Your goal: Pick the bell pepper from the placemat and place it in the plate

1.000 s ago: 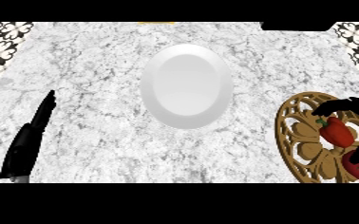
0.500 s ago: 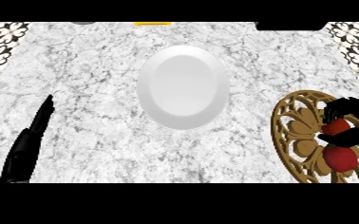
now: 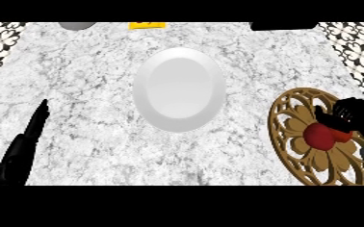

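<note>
The red bell pepper [image 3: 323, 135] lies on the round brown openwork placemat [image 3: 295, 146] at the right edge of the marble counter. My right hand [image 3: 344, 115] is over it from the right, its black fingers curled round the pepper's upper right side and hiding part of it. The white plate [image 3: 179, 89] sits bare in the middle of the counter, well left of the placemat. At the lower left edge my left hand [image 3: 22, 146] rests open, fingers pointing up, far from the pepper.
Along the counter's far edge sit a grey object [image 3: 77, 25], a yellow object [image 3: 147, 25] and a dark object [image 3: 283, 25], all cut off by the frame. Patterned tiles [image 3: 347, 41] border both upper corners.
The view has shifted, so plate and placemat sit slightly further left in the frame and far-edge objects show. My right hand has closed in on the pepper. The left hand stays still.
</note>
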Available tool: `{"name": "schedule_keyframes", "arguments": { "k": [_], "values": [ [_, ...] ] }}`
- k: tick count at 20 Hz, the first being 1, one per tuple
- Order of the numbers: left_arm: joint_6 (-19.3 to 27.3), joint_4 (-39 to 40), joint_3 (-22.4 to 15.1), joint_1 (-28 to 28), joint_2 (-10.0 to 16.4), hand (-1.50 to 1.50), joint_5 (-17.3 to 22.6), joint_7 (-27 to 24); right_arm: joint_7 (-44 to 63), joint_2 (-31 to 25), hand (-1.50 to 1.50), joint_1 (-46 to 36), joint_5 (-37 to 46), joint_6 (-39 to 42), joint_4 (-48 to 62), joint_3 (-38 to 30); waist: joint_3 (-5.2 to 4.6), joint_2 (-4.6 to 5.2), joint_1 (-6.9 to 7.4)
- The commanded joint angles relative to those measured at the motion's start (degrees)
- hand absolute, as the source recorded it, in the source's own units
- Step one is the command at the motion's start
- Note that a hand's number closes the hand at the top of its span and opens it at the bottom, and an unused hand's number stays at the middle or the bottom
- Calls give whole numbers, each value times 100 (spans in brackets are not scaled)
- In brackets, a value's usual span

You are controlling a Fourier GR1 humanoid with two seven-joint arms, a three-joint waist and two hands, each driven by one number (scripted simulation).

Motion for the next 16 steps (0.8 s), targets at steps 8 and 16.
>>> {"name": "schedule_keyframes", "arguments": {
  "k": [8, 16],
  "values": [
    [-30, -84, 136, 171, 65, 0, 18, 45, 2274, 87, 150, 689, 1334, -1608, -3568, 415, 31, -12, -97],
    [-47, -197, 61, -30, 10, 0, -96, 137, 3517, 424, 150, 824, 1902, -650, -6757, 1330, 57, 73, 101]
  ]
}}
